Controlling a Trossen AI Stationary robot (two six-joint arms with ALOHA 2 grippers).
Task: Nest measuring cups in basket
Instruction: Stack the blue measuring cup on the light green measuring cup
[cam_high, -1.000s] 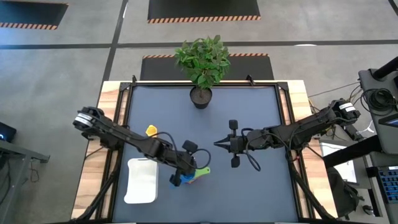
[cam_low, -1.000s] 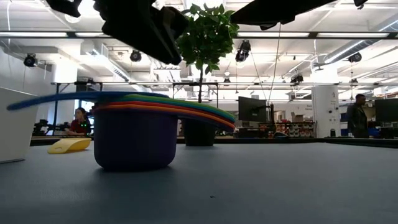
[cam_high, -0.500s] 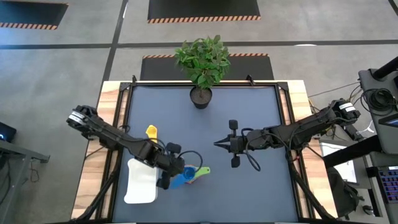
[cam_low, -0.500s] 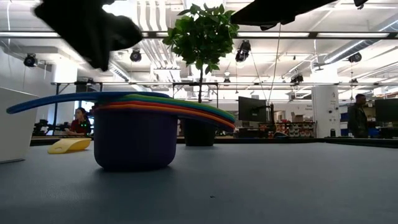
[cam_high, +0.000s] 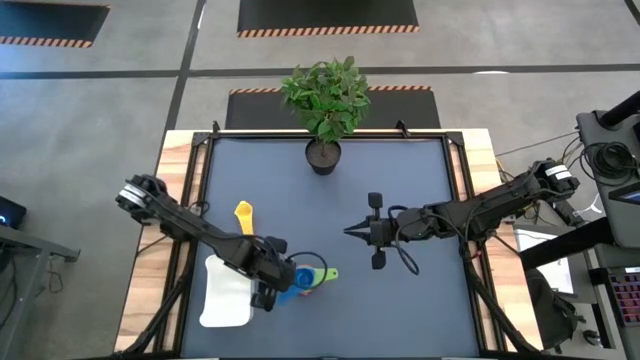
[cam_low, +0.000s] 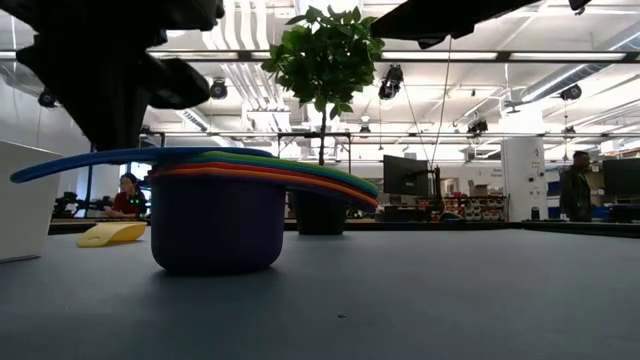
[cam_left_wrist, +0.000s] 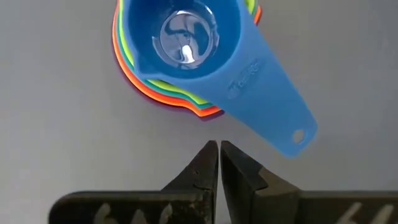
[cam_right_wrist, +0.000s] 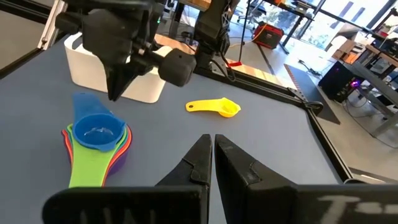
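Note:
A nested stack of measuring cups (cam_high: 301, 279) stands on the blue table, a blue cup (cam_left_wrist: 186, 38) on top, its base (cam_low: 215, 240) on the surface. The blue handle (cam_left_wrist: 273, 102) points toward the white basket (cam_high: 228, 291); a green handle (cam_high: 326, 273) points the other way. A lone yellow cup (cam_high: 243, 212) lies farther back. My left gripper (cam_left_wrist: 219, 148) is shut, points steeply down and hovers between stack and basket, beside the blue handle, touching nothing. My right gripper (cam_high: 349, 231) waits shut, mid-table, well above the surface.
A potted plant (cam_high: 323, 155) stands at the far edge's middle. The basket's wall (cam_right_wrist: 112, 78) rises just left of the stack. Bare blue table (cam_high: 400, 310) lies to the right and near side of the stack.
My left gripper has left its place over the stack and gone toward the table's left edge, to the basket side, sinking a little and tipping to point more steeply down. The stack has kept still.

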